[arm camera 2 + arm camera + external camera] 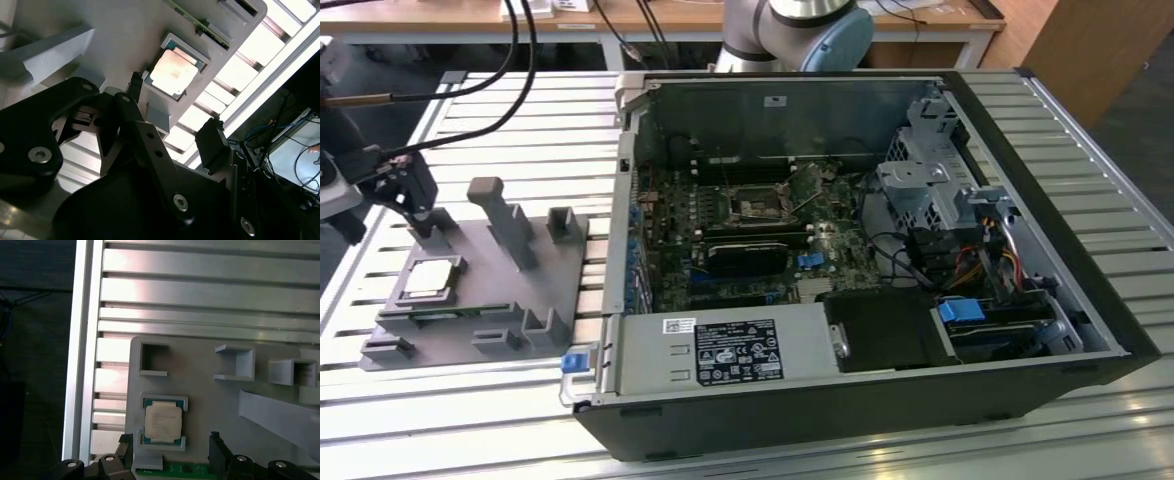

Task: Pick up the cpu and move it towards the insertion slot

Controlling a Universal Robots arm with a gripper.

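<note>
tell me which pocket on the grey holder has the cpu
The framed pocket holding the cpu, next to the green memory stick; the square pockets elsewhere on the grey holder are empty.

Exterior view: arm cropped by the frame edge at 9 o'clock; insertion slot too small to make out its inside. First wrist view: gripper body cropped, memory stick cut off, ends behind fingers.

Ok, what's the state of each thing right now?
cpu: lying flat in the grey fixture's cradle, ungripped.
claw: open, hovering over the cpu.
insertion slot: dark centre showing.
computer case: on its side, panel off.
memory stick: on edge in the fixture.
</note>
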